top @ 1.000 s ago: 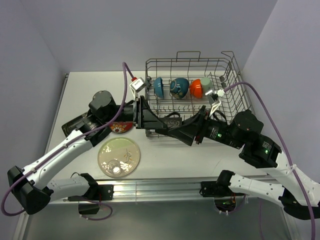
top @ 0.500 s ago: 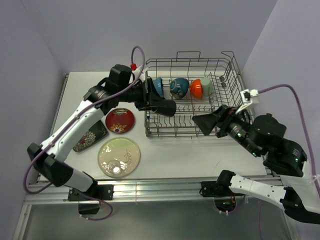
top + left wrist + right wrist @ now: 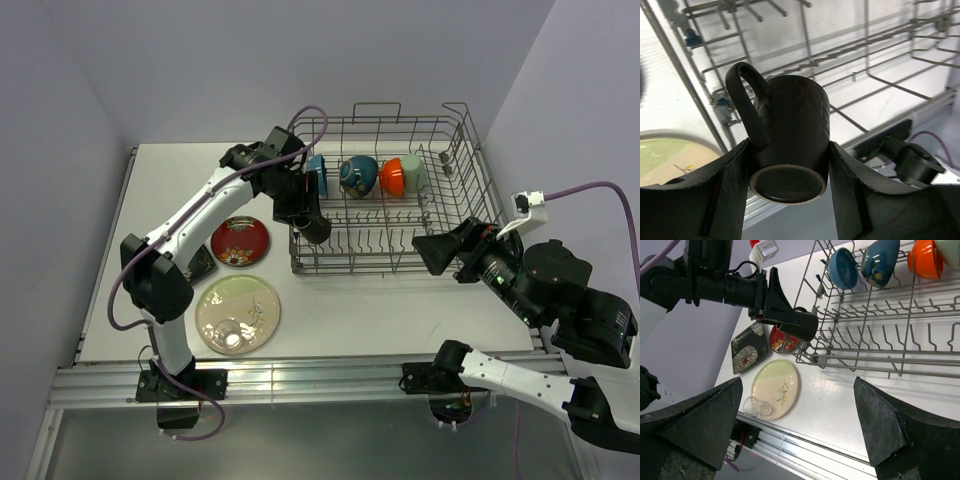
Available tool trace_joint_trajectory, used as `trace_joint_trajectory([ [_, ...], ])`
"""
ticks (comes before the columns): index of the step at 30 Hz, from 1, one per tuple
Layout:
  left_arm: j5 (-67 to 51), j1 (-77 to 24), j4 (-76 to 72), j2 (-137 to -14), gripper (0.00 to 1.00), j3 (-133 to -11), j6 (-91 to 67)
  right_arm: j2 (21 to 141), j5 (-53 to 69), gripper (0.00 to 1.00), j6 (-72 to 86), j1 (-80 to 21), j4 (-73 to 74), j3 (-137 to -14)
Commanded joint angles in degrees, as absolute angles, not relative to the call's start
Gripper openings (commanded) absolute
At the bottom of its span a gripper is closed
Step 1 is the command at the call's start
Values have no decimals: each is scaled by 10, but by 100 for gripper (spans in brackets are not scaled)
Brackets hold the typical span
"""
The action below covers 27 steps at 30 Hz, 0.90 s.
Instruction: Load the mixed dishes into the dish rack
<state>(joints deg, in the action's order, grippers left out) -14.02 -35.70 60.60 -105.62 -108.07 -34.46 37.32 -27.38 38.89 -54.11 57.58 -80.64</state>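
from above, your left gripper [image 3: 306,216] is clamped on the dark mug [image 3: 316,231], holding it at the near-left corner of the dish rack [image 3: 380,235]; along the rack's far row sit a blue bowl [image 3: 317,173], a patterned bowl [image 3: 358,175], an orange bowl [image 3: 392,177] and a pale green cup [image 3: 412,171], side by side; on the table left of the rack lie a red saucer [image 3: 240,241] and, nearer you, a cream plate [image 3: 255,300] with a clear glass [image 3: 232,336] on it; a black square plate [image 3: 200,262] shows partly from under the left arm; your right gripper [image 3: 432,250] sits off the rack's near-right corner, touching nothing.

in the left wrist view the mug [image 3: 789,125] fills the middle, base toward the camera and handle at the upper left, pinched on both sides by the fingers [image 3: 727,190]; rack wires [image 3: 866,40] run behind it; the cream plate's [image 3: 670,155] edge shows at the lower left.

in the right wrist view your right gripper [image 3: 797,385] has its jaws wide apart and empty, over the table in front of the rack [image 3: 875,360]; the left gripper [image 3: 796,320] and its mug [image 3: 809,327] are at the rack's left corner, just above the red saucer [image 3: 781,341]; the black square plate [image 3: 747,350], cream plate [image 3: 776,389] and glass [image 3: 757,407] lie on the table.
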Motion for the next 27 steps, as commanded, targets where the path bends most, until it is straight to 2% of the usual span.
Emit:
trace_joint_trajectory([
  [1,-113,-358,606,-1060,0,-1128,-322,361,-292,100,404,-539,588,-814],
  [15,-105,-357,600,-1145,0,-1222,-312,355,-286,100,417,-539,612,-824],
  [27,-108,-356,588,-1203,0,-1247,-305,348,-290,100,421,-539,628,-831],
])
